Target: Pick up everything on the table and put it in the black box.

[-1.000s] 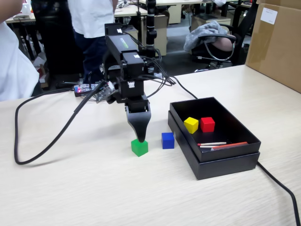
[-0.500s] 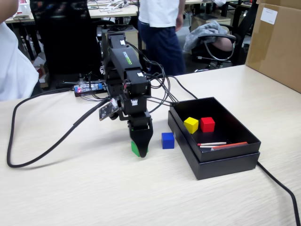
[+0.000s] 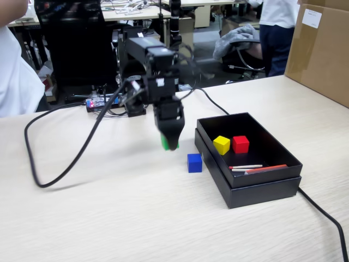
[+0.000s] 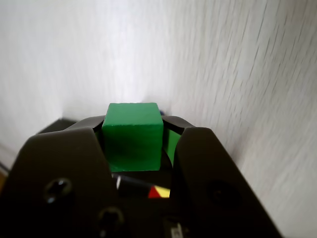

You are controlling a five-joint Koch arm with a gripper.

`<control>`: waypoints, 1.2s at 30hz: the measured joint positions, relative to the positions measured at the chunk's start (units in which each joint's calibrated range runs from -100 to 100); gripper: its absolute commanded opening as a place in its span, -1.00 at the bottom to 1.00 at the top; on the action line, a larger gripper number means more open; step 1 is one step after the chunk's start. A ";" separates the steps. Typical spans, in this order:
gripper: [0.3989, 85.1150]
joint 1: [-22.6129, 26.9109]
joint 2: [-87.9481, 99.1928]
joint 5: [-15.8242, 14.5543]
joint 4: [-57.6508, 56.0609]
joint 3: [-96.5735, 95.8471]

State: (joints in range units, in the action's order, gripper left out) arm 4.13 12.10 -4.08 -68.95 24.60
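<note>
Green cube [image 4: 132, 135] sits clamped in the gripper [image 3: 171, 143], seemingly clear of the table [image 3: 136, 218], left of the black box [image 3: 262, 183].

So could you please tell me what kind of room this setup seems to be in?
Most likely an open office or lab: an office chair draped with grey cloth stands behind the table, other desks fill the background, and a brown cardboard box sits on the table.
</note>
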 measured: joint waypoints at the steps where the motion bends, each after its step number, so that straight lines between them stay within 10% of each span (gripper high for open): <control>1: -0.76 0.10 0.13 -0.05 -0.08 0.09; 10: -0.76 12.41 -3.11 -4.35 -1.01 9.95; 26: -0.74 16.31 -32.88 -8.35 -0.77 21.27; 36: -0.11 16.12 -35.47 -8.99 -0.46 21.73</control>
State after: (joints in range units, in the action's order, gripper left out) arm 20.24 -23.37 -13.06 -69.42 46.33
